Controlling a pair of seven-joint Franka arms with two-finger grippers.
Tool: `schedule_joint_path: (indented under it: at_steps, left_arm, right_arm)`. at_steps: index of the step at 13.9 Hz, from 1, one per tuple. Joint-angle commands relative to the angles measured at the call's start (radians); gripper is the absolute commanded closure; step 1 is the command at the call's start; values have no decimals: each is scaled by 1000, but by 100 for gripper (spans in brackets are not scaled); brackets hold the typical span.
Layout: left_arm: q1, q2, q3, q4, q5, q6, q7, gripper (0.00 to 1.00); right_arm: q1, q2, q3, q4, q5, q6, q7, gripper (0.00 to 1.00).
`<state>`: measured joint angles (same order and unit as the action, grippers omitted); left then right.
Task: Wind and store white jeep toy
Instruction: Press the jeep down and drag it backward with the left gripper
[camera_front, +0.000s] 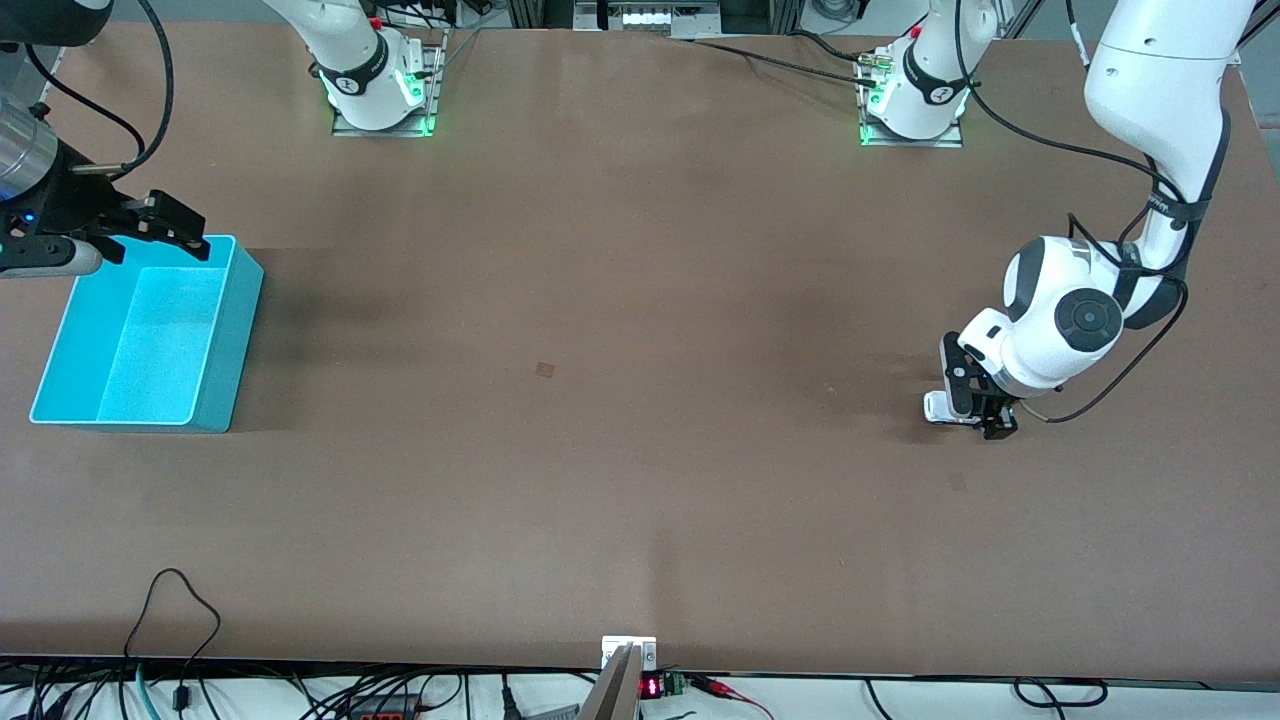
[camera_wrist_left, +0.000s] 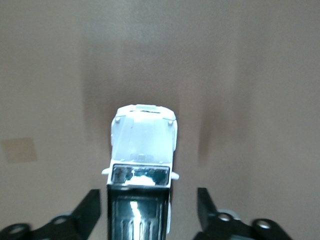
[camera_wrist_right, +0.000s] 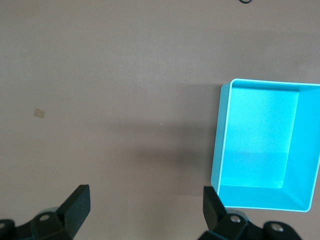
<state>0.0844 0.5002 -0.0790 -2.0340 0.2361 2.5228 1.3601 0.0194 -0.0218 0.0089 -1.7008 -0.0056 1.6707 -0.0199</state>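
Left claw (camera_front: 968, 408) astride white jeep toy (camera_wrist_left: 142, 150), unclosed

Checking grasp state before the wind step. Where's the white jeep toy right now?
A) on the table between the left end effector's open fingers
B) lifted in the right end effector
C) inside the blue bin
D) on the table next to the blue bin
A: the left wrist view shows the white jeep toy on the table with the left end effector straddling it, fingers apart and clear of its sides.
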Motion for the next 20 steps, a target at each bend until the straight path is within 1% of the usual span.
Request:
schedule_joint_path:
  at_steps: [1,2,4,10,12,16,18,20]
  left_arm:
    - [6,8,-2,3,22,14,13,54]
    - [6,4,-2,3,22,10,14,68]
    - [5,6,-2,5,22,-25,10,82]
    - [3,14,-2,11,22,-42,17,82]
    - [12,32,-1,12,22,-42,19,82]
    - [96,84,-2,20,26,-22,53,79]
    - [135,92,-1,31,26,-22,137,79]
    - [202,109,-1,32,26,-6,210,79]
  right_arm:
    - [-4,-4,-1,13,12,-19,-11,0]
    - [-4,-6,-1,13,12,-20,-12,0]
    - [-4,-6,-1,13,12,-22,-12,0]
    - [-4,-6,-3,13,10,-23,-12,0]
    - [-4,-6,-3,13,12,-23,-12,0]
    - [-4,-6,-3,13,10,-23,-12,0]
    - [-4,-6,-3,13,10,-23,-12,0]
    - [-4,-6,-3,15,10,-23,-12,0]
